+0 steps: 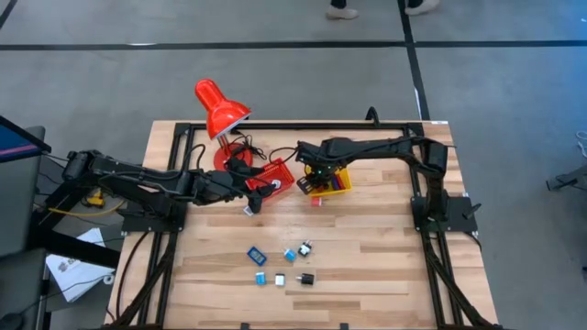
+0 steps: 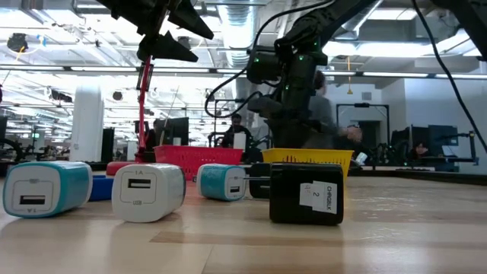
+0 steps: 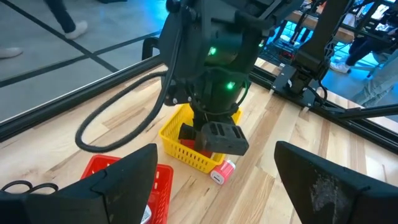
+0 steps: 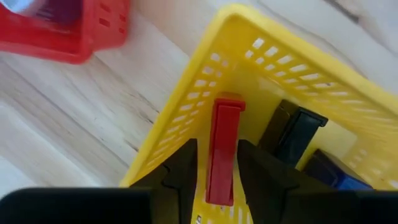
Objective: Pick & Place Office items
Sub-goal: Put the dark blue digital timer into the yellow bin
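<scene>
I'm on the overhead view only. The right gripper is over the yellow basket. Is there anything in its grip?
Observer: No. The right wrist view shows a red piece upright between the fingers of the right gripper, down inside the yellow basket. A sliver of basket shows between the piece and one finger.
Operator: Is anything else in that basket?
Observer: A black piece and a blue one sit beyond the red one.
Operator: And the left gripper?
Observer: From its wrist view, the left gripper is wide open with nothing between its fingers, above the red basket.
</scene>
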Robot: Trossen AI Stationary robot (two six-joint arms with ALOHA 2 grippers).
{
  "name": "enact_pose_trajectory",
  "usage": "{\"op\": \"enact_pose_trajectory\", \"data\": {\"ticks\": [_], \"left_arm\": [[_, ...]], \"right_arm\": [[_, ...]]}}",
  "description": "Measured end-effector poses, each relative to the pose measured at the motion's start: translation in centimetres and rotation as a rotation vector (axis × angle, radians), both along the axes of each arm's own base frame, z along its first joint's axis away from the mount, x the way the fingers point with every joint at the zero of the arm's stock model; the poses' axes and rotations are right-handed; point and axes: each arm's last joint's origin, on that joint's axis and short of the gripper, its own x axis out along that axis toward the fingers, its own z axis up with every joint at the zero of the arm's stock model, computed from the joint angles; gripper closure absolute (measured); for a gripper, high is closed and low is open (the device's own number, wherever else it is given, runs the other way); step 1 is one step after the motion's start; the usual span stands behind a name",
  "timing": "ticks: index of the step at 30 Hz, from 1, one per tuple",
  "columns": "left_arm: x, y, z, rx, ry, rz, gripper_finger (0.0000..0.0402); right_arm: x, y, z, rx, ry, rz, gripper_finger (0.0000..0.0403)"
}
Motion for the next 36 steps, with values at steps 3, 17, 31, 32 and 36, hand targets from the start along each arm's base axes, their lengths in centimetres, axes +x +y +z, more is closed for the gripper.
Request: {"op": "enact_pose_trajectory", "data": {"ticks": [3,17,31,32,36], "left_arm": [[0.0,0.0,0.0,0.0,0.0,0.0,0.0083],[0.0,0.0,0.1,-0.001,-0.006,0.0,0.0083],[0.0,0.0,0.1,-0.001,-0.008,0.0,0.0083],[0.0,0.0,0.1,-0.001,-0.008,0.0,0.0083],[0.0,0.0,0.1,-0.001,-0.008,0.0,0.0083]], "right_arm": [[-0.4,0.0,0.7,-0.022,0.006,-0.007,0.0294],[-2.9,2.4,9.0,-0.165,-0.193,0.248,0.0294],[-9.1,4.5,11.2,-0.267,-0.27,0.392,0.0294],[-9.9,4.5,11.1,-0.272,-0.274,0.385,0.0294],[-12.7,4.7,10.9,-0.314,-0.368,0.357,0.0294]]}}
